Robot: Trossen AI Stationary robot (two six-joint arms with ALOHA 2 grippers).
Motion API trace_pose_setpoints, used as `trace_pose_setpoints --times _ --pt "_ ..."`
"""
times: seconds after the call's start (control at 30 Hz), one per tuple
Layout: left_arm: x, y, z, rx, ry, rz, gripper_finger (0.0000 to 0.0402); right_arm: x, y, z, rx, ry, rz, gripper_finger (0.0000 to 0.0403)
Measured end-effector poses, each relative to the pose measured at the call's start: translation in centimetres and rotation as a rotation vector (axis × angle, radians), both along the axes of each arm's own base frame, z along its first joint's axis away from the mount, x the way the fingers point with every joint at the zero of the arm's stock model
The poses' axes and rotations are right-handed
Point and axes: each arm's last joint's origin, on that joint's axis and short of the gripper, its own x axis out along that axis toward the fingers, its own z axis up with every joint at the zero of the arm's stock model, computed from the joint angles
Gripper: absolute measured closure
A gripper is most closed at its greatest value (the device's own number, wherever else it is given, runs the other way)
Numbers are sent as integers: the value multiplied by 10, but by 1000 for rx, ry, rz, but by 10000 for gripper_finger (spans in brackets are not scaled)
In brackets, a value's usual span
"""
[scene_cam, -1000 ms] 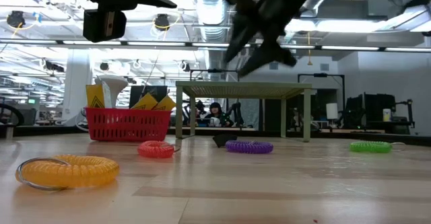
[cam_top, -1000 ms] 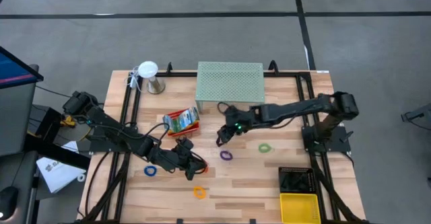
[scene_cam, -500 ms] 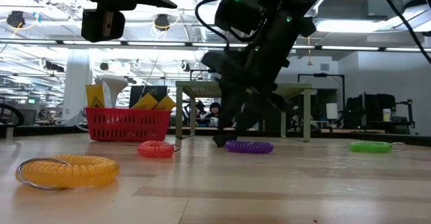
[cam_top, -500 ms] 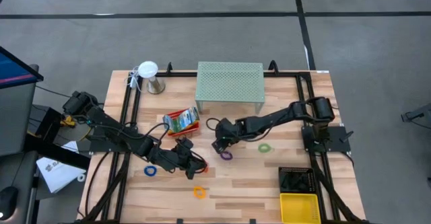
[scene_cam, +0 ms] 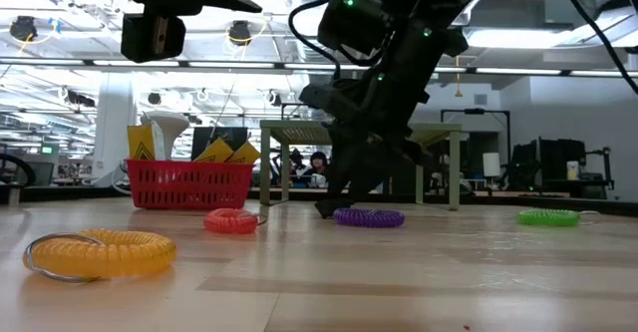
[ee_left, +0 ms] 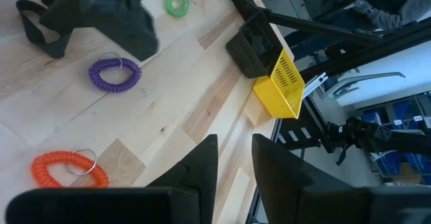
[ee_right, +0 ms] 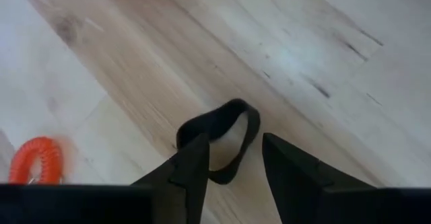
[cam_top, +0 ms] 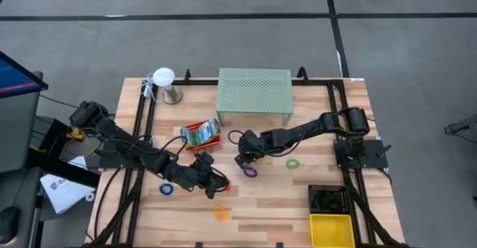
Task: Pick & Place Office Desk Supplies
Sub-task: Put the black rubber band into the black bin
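High view, right claw: we see the right claw (cam_top: 243,159) low over the middle of the bench (cam_top: 261,211), in front of the mesh shelf (cam_top: 254,90) and just beside the purple coil loop (cam_top: 250,171).
Right claw, opening: in the right wrist view its two fingers (ee_right: 192,163) stand apart with a gap between them, astride a black band loop (ee_right: 222,138) that lies flat on the wood; we cannot tell whether the tips touch it.
Right claw, low view: we see the claw (scene_cam: 339,194) down at the bench top, next to the purple loop (scene_cam: 369,216).
Left claw, place: the left claw (cam_top: 211,179) sits at the left front of the bench, near the red coil loop (cam_top: 221,190).
Left claw, opening: in the left wrist view we see its fingers (ee_left: 202,167) only a narrow gap apart, with nothing between them.
Supplies on the bench: a blue loop (cam_top: 166,189) to the left, an orange loop (cam_top: 220,213) near the front edge, and a green loop (cam_top: 294,163) to the right of the purple one.
Supplies in the tray: the crayon boxes (cam_top: 200,132) stand in the red tray (cam_top: 195,142) left of the shelf.
Edges: the black tray (cam_top: 329,199) and yellow tray (cam_top: 331,229) fill the right front corner; a metal stand with a white top (cam_top: 165,84) is at the left rear.
Open room: we see bare wood between the orange loop and the black tray, along the front.
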Motion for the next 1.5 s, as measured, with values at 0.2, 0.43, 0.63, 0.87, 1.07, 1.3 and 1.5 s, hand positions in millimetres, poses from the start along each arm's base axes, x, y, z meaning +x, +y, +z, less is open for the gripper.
trace_pose_setpoints --times 0.2,0.43,0.63,0.87,1.07,1.3,1.5 --pt "0 0 0 -1 -2 0 314 0 4 -12 11 45 0 338" --pt "0 0 0 -3 -1 -3 314 -2 18 -8 -3 25 30 398" --pt "0 0 0 -1 -1 -4 314 -7 21 53 -79 -156 -3 400" --pt "0 0 0 4 -1 -1 314 -20 -3 95 -140 -257 -66 401" --pt "0 0 0 5 2 -1 314 -17 4 88 -81 -241 -3 402" --pt "0 0 -1 9 8 -2 314 -37 74 70 45 -79 126 402" --pt "-1 0 -1 16 11 -5 314 -96 141 95 134 20 209 403"
